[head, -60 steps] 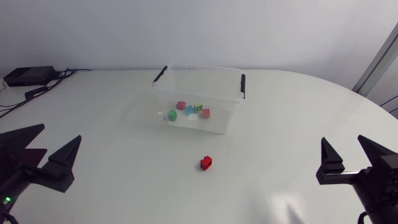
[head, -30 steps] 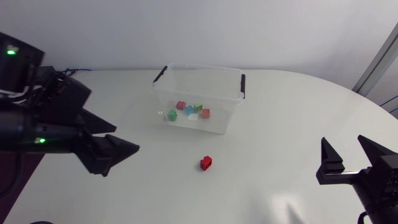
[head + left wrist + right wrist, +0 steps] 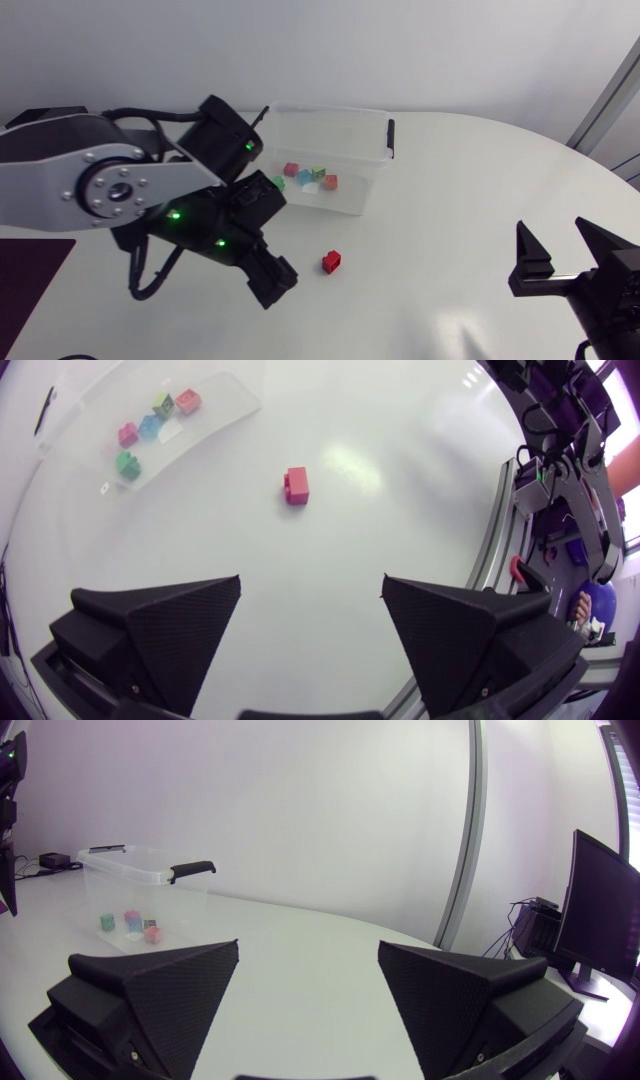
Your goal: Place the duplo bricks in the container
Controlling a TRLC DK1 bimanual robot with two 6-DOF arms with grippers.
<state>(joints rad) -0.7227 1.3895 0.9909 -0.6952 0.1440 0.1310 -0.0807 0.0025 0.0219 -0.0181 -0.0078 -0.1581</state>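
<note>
The left gripper (image 3: 312, 585) moves spread wide, left of the red brick (image 3: 296, 486), likely lining up for a grab. The brick lies on the table near the container (image 3: 372, 188), outside it. The right gripper (image 3: 308, 948) rests wide apart, out of the way.

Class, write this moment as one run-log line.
left tool open, near red brick | right tool open | other bricks in box

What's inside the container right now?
In the container: pink brick, green brick, blue brick, yellow-green brick, orange-red brick, and a white piece among them. From overhead my left arm covers its left corner.
</note>
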